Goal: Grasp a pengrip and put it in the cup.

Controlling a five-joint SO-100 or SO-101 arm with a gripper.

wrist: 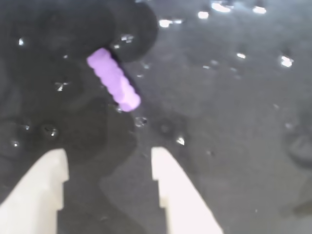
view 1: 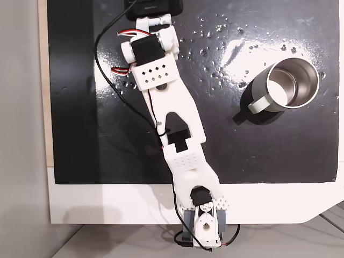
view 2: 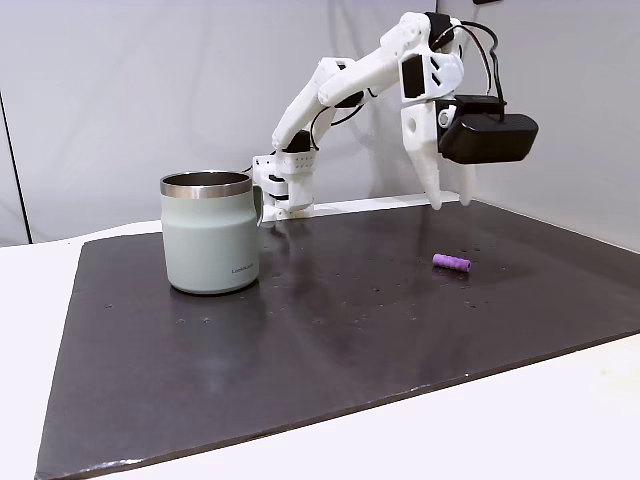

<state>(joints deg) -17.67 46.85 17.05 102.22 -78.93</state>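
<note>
Wrist view: gripper (wrist: 109, 156) w/ both white fingers partly open, nothing between them, hanging over the dark mat (wrist: 234, 122); the pengrip (wrist: 113, 79) lies flat on the mat just ahead of the tips, angled diagonally and a bit left of the gap's centre. So this reads as the approach step, grasp not yet made. Next move, prob: drop down, shift slightly left/forward and maybe rotate so the jaws straddle the tube across its short width, then close gently. Pengrip is a small light-purple ribbed tube, soft-looking, so it may squash or roll. In a fixed view from the side it sits on the right part of the mat (view 2: 452, 263), the gripper (view 2: 450, 200) raised above and behind it, well apart from the cup (view 2: 210, 235) at left. Cup: round steel mug, shiny rim, dull grey-green wall, curved handle, upright. Mat is glossy black, speckled w/ small dimples or holes.
</note>
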